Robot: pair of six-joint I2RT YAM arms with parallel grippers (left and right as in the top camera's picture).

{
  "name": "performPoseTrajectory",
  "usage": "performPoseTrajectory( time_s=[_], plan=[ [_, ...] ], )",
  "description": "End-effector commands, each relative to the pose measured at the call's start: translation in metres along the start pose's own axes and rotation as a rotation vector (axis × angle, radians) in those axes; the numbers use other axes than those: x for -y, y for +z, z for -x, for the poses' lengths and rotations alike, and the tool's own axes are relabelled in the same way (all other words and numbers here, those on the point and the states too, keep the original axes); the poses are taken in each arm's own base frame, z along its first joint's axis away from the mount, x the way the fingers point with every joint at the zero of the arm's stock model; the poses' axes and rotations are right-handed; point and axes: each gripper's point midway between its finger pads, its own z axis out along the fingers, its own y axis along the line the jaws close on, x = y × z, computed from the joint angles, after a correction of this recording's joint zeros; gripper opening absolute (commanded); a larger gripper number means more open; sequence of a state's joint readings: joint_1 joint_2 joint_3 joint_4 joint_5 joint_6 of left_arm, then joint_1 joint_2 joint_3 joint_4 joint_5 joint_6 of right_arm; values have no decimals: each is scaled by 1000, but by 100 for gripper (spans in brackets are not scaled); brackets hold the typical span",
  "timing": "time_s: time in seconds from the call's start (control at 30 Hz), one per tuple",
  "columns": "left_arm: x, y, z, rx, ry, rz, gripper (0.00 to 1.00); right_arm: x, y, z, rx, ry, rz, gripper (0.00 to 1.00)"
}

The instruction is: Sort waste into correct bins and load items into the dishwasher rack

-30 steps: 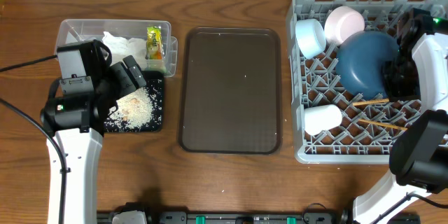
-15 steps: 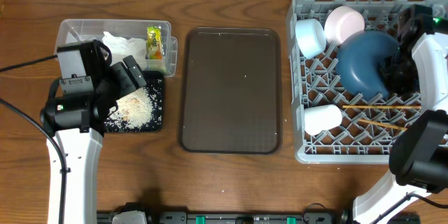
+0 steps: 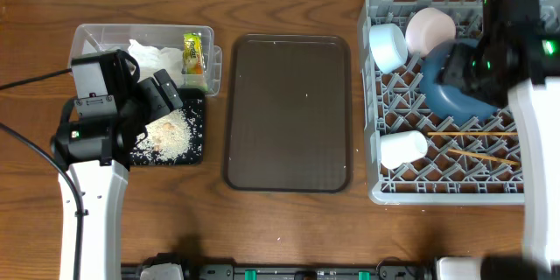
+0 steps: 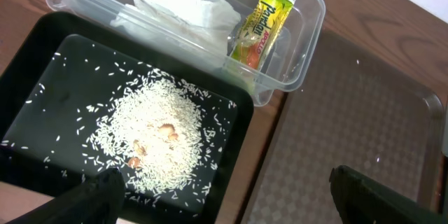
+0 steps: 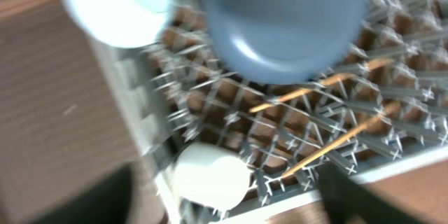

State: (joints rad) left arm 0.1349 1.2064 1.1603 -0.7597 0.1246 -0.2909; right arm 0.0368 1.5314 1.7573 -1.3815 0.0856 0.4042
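Note:
The dishwasher rack (image 3: 374, 96) holds a dark blue bowl (image 3: 451, 83), a pale blue bowl (image 3: 388, 45), a pale pink bowl (image 3: 430, 28), a white cup (image 3: 403, 149) and two chopsticks (image 3: 472, 128). My right gripper (image 5: 224, 201) hangs open above the rack, holding nothing; the view is blurred. At the left, the clear tub (image 4: 308, 14) contains tissue (image 4: 182, 3) and a yellow wrapper (image 4: 260, 24). Rice crumbs (image 4: 157, 129) lie in the black tray (image 4: 42, 63). My left gripper (image 4: 224, 203) stands wide open over that tray, empty.
A large dark brown serving tray (image 3: 289, 114) lies between the bins and the rack. My left arm (image 3: 92, 140) stands over the black tray's near-left corner. My right arm (image 3: 512, 44) covers the rack's far right part.
The right gripper opened and let go of a chopstick, which now lies across the rack. The right arm then rose and swung toward the rack's far side. The left arm stayed still.

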Motion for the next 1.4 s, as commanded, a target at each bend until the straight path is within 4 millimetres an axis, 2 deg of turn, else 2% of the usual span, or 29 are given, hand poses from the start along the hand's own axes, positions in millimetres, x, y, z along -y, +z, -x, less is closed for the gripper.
performPoseTrajectory(
  time_s=[0.0, 0.1, 0.23, 0.43, 0.63, 0.77, 0.9, 1.0, 1.1, 1.37],
  plan=[
    [0, -4, 6, 16, 6, 3, 96, -19, -40, -10, 83, -150, 93, 99],
    [0, -4, 6, 16, 6, 3, 96, -25, -63, -17, 137, -176, 133, 99],
    [0, -4, 6, 16, 6, 3, 96, -22, -84, -23, 189, -178, 159, 99],
    [0, -4, 6, 16, 6, 3, 96, -6, -101, -32, 227, -178, 129, 99],
    [0, -4, 6, 16, 6, 3, 96, -5, -118, -25, 322, -263, 138, 99],
    [0, -4, 6, 16, 6, 3, 96, -10, -128, -6, 444, -310, 158, 99],
    [0, -4, 6, 16, 6, 3, 96, -26, -131, 2, 613, -436, 243, 99],
    [0, -4, 6, 16, 6, 3, 96, -28, -119, -3, 740, -462, 273, 99],
    [0, -4, 6, 16, 6, 3, 96, -20, -96, -16, 824, -443, 281, 99],
    [0, -4, 6, 16, 6, 3, 96, 2, -15, -78, 930, -423, 299, 99]
  ],
)
